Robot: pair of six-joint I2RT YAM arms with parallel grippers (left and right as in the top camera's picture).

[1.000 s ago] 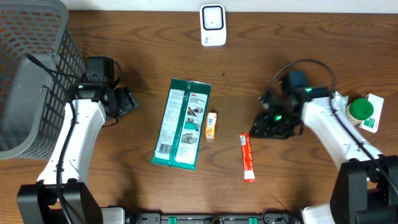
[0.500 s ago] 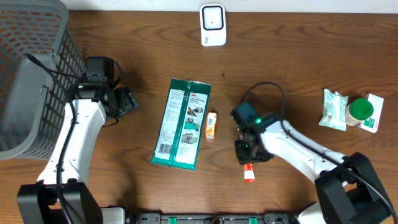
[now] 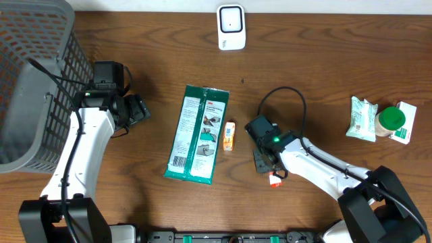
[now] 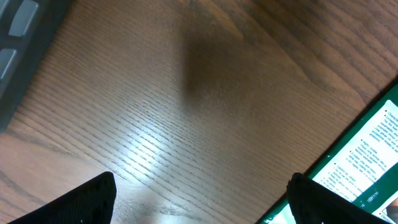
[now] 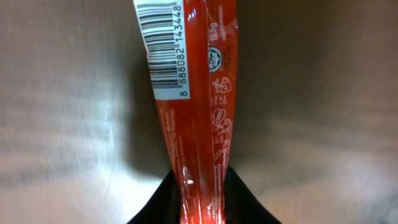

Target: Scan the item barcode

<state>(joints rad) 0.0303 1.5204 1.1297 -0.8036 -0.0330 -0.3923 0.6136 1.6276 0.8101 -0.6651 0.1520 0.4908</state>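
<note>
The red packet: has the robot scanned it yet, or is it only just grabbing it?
Not scanned yet. Done: the right gripper is pinched on the red packet's end, barcode showing. In hand: securing that grip. Left: carrying it to the white device at the table's far edge, likely the scanner, and presenting the barcode. The left gripper hangs open, holding nothing.
</note>
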